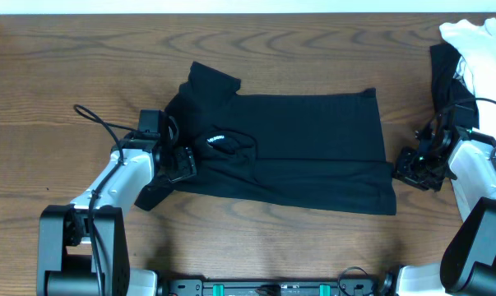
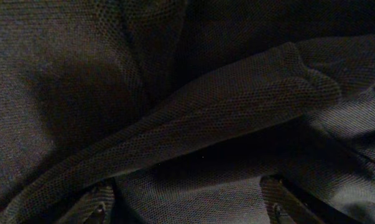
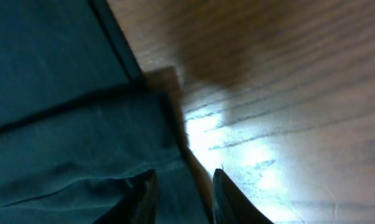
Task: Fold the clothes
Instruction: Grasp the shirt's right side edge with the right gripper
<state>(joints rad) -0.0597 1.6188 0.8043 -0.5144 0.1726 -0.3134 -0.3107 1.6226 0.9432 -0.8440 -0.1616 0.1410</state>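
Observation:
A black T-shirt [image 1: 305, 148] lies spread across the table, its left part bunched, with a small white logo [image 1: 215, 140] showing. My left gripper [image 1: 182, 160] sits low on that bunched left edge. In the left wrist view black cloth [image 2: 175, 93] fills the frame, and the gripper [image 2: 187, 202] stands open, its fingers [image 2: 94, 205] wide apart over a fold. My right gripper [image 1: 412, 168] is at the shirt's lower right corner. In the right wrist view the gripper [image 3: 184, 196] is open with a narrow gap, straddling the shirt's [image 3: 63, 124] hem.
A pile of other clothes, white [image 1: 478, 41] over black [image 1: 445, 74], lies at the table's far right corner. Bare wooden table [image 1: 67, 66] surrounds the shirt. A black cable [image 1: 99, 123] loops beside the left arm.

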